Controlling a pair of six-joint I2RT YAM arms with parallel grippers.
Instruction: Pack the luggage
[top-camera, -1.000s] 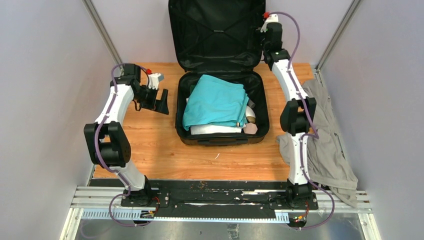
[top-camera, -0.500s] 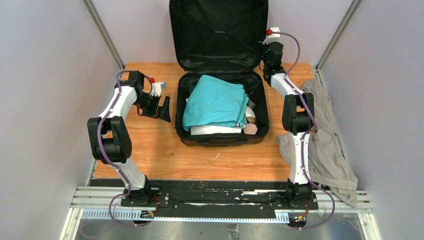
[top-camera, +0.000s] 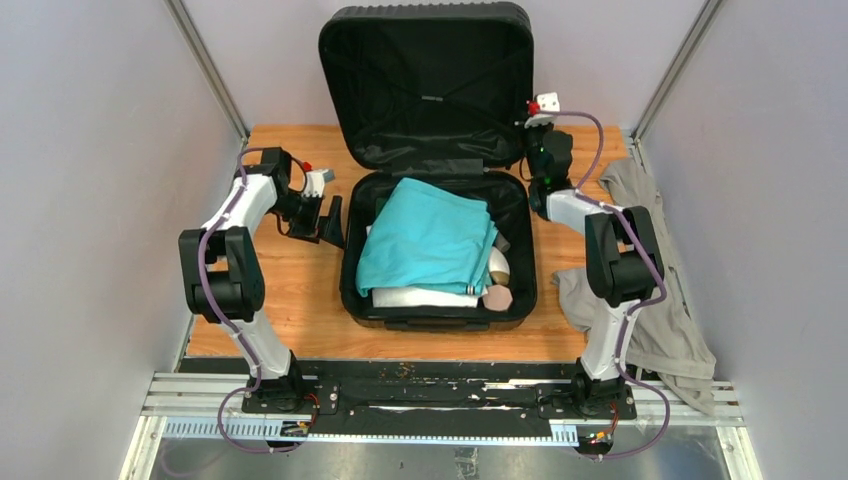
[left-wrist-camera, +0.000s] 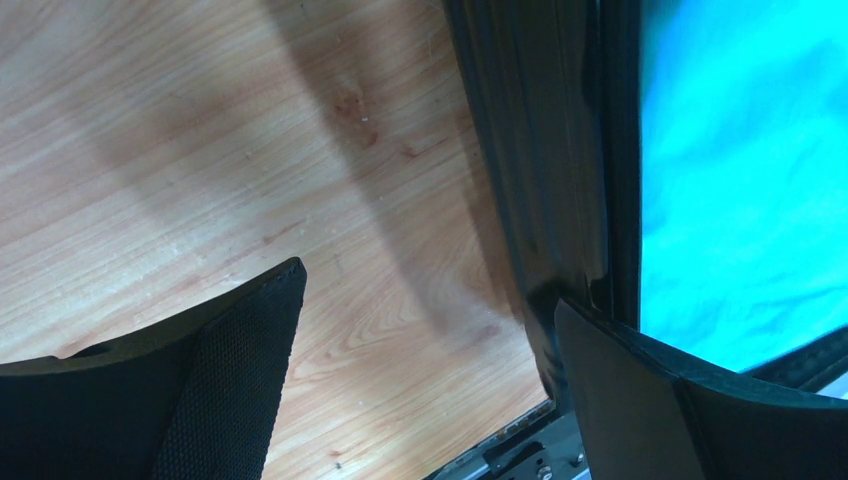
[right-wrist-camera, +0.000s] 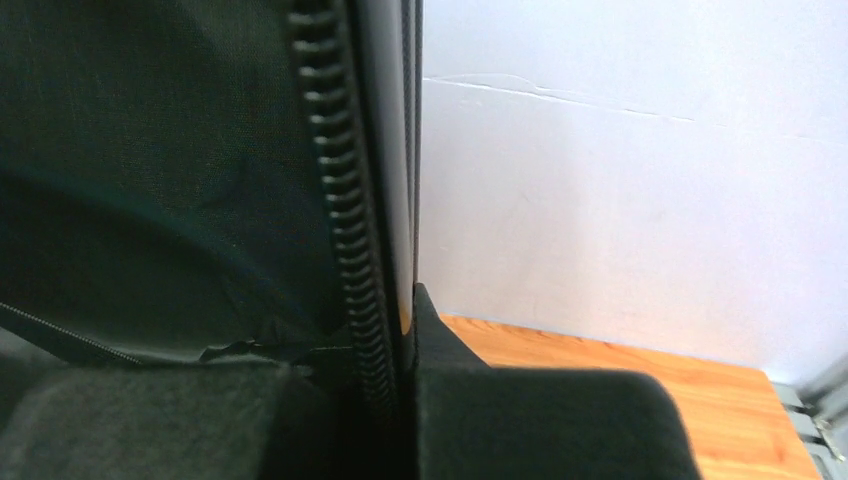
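Wooden table (top-camera: 300, 310) with open black luggage (top-camera: 420, 70) in the middle, its lid standing up near the far edge.
Right gripper (right-wrist-camera: 405, 400) pinches the lid's right edge — left gripper (left-wrist-camera: 430, 300) is wide open beside the luggage base. Teal cloth (top-camera: 425, 240) hides most things underneath.

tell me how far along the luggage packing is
Done: teal cloth and white items lie inside the luggage. In hand: right gripper shut on the edge of the raised lid; left gripper open beside the base. Left: lid not closed or zipped; grey garment lies outside.
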